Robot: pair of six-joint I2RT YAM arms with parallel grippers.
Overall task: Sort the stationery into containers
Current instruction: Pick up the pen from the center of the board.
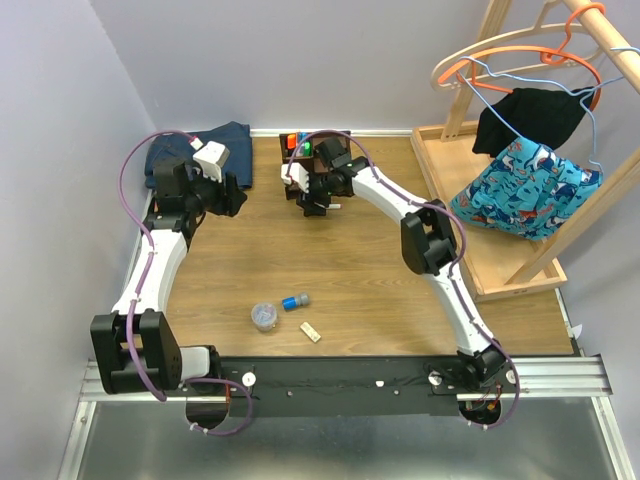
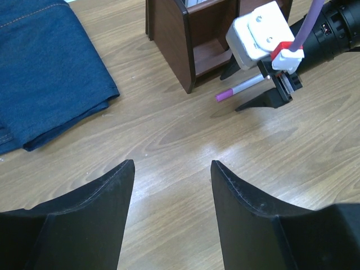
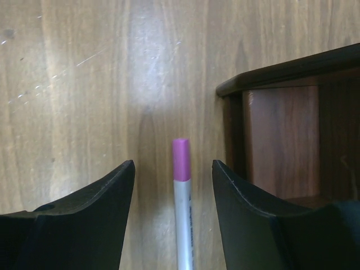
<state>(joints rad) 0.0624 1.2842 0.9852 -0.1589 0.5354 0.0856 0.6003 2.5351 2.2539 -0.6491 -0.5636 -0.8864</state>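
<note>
Three seen overhead only: tub (image 1: pixel 264 316), cylinder (image 1: pixel 295 301), block (image 1: pixel 311 331).

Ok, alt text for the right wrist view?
A slim white marker with a magenta cap sits between the open fingers of the right end effector, against the wooden table. The dark brown organiser stands just to its right.

Marker (image 3: pixel 182 197): purple cap visible, body cut off by the bottom edge in right wrist view. In left wrist view its rear end is hidden behind right gripper's black fingers. Organiser (image 2: pixel 171 45) is cut off at the top edge and, from above, mostly covered by right arm (image 1: pixel 390 200). Jeans (image 2: pixel 45 67) cut off at left. Tub (image 1: pixel 264 316) contents too small to tell.
</note>
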